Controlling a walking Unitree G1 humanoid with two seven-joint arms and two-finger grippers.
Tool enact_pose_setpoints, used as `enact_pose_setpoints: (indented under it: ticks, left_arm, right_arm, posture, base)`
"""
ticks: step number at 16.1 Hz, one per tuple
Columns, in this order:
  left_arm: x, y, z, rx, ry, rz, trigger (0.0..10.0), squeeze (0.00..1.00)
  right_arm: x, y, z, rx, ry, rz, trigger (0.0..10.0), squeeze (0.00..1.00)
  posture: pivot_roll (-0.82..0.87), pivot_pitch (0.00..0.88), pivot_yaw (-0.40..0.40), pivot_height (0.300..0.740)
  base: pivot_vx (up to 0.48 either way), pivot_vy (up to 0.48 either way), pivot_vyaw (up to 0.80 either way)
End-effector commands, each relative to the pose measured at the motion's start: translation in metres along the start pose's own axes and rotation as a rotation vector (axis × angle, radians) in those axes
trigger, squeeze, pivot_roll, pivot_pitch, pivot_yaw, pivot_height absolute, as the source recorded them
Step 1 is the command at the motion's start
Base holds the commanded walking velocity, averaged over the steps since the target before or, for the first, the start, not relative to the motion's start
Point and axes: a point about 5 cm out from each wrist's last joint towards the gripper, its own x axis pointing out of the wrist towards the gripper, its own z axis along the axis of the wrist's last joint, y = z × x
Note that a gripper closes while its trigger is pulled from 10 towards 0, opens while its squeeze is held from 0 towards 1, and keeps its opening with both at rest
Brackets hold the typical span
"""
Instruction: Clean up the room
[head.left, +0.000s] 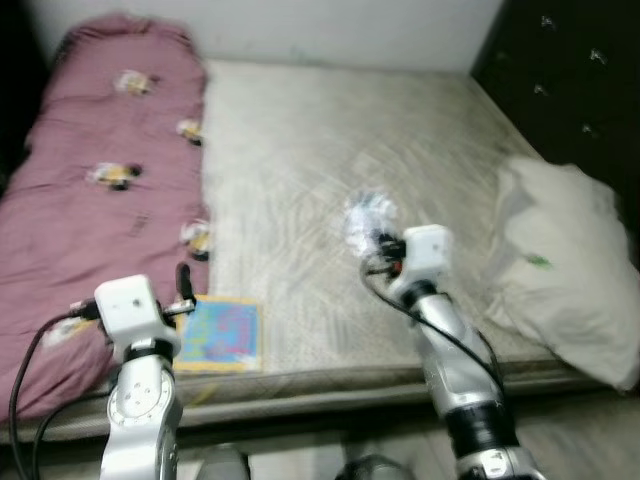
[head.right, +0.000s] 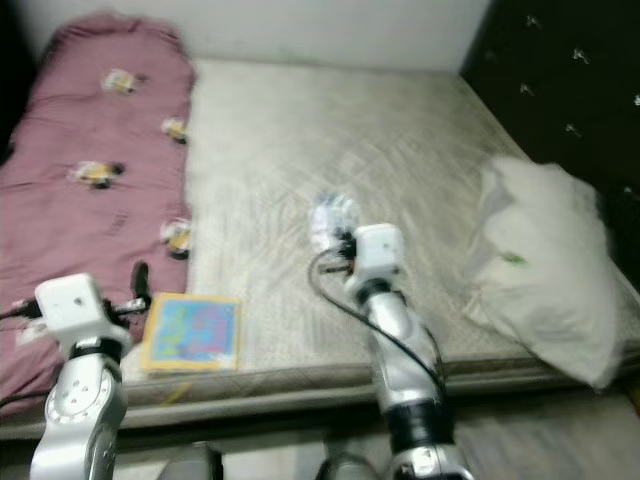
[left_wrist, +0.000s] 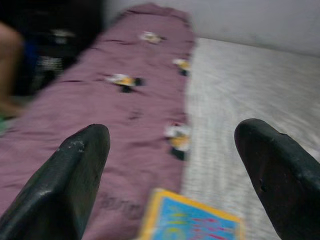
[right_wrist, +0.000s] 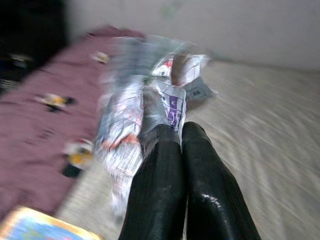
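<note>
The right gripper (right_wrist: 180, 135) is sitting near the centre of the head-camera frame, its two black fingers (right_wrist: 159, 185) pressing together and pinching a crumpled plastic wrapper (head.left: 366, 222); the wrapper, whitish with purple and red print, is being held well above the pale quilted mattress (head.left: 320, 150), which is spreading across the middle of the frame; the left gripper (left_wrist: 172, 160) is hovering at the lower left, its fingers (left_wrist: 70, 175) standing wide apart and gripping nothing; just beyond it, a colourful book (head.left: 218, 335) with a yellow border is lying flat near the mattress's front edge, beside the mauve blanket (head.left: 90, 210); that blanket, printed with small yellow-and-black figures, is running along the left side from the upper left corner down to the lower left; a white pillow (head.left: 565, 265) is resting at the right edge of the frame, against a dark tufted headboard (head.left: 570, 80) occupying the upper right; the pictures are slightly blurring.
</note>
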Motion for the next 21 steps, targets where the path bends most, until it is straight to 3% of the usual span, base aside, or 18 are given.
enact_pose_setpoints:
  ticks: [1,7,21]
  left_arm:
    - [-0.001,-0.004,0.001,-0.014,0.011,-0.006,10.0,0.00]
    - [0.005,-0.003,0.010,-0.020,-0.026,-0.002,10.0,0.00]
    - [0.009,0.001,0.011,-0.014,-0.033,0.022,10.0,0.00]
  right_arm:
    - [-0.001,-0.010,0.002,-0.009,-0.010,-0.033,10.0,0.00]
    - [0.003,0.001,0.009,0.014,-0.047,0.002,10.0,0.00]
    - [0.007,-0.001,0.008,0.008,-0.041,0.005,10.0,0.00]
  posture:
    - [0.06,0.048,-0.057,0.740]
    - [0.04,0.064,-0.054,0.740]
    - [0.04,0.055,-0.059,0.740]
  base:
    - [0.000,0.480,0.00]
    - [0.000,0.480,0.00]
    - [0.000,0.480,0.00]
